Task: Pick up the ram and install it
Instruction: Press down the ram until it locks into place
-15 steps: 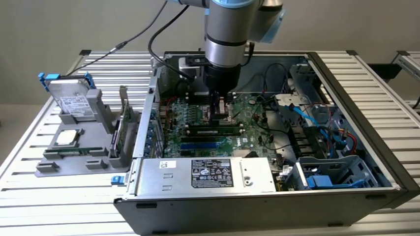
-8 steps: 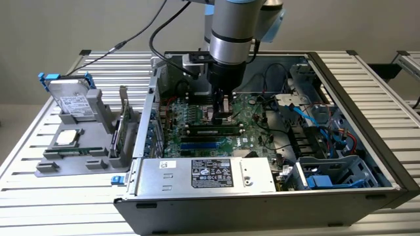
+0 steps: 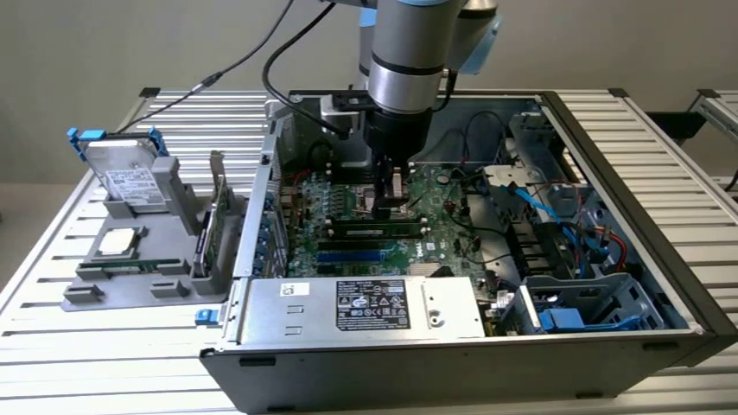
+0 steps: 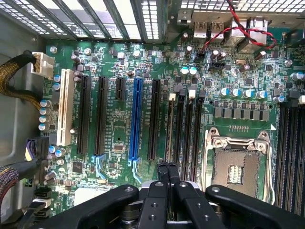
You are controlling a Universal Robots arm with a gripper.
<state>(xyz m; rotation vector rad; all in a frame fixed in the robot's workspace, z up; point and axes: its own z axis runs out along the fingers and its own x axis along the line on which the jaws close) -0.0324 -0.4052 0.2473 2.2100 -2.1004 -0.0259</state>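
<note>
Now reaching straight down into the open steel computer case [image 3: 645,173], with the smooth grey cylindrical arm ending in a black gripper [image 3: 392,206] low over the green motherboard [image 3: 346,207]. Keeping the slim black jaws pressed together, tip against tip, right at the top edge of the ram [image 3: 375,230]; not possible to tell whether actually touching it.

Standing on edge in one of the long black memory slots: the ram, a narrow green stick with flat dark chips along its face in the exterior view. Showing in the wrist view as a thin strip [image 4: 170,129] running away from the gripper [image 4: 167,166] toward a white latch, just beside three more black slots.

Lying close by on the board: a long blue expansion slot [image 4: 136,119], a white one [image 4: 65,109], and a square metal-framed processor socket [image 4: 236,167]. Sitting at the case's near edge: a boxy silver power supply [image 3: 358,303] with a printed label.

Resting on the ribbed aluminium surface [image 3: 116,363] toward the exterior view's left: a grey moulded holder [image 3: 86,294] carrying a hard drive [image 3: 127,177], a square silver processor chip [image 3: 119,242] and an upright expansion card [image 3: 213,225].
</note>
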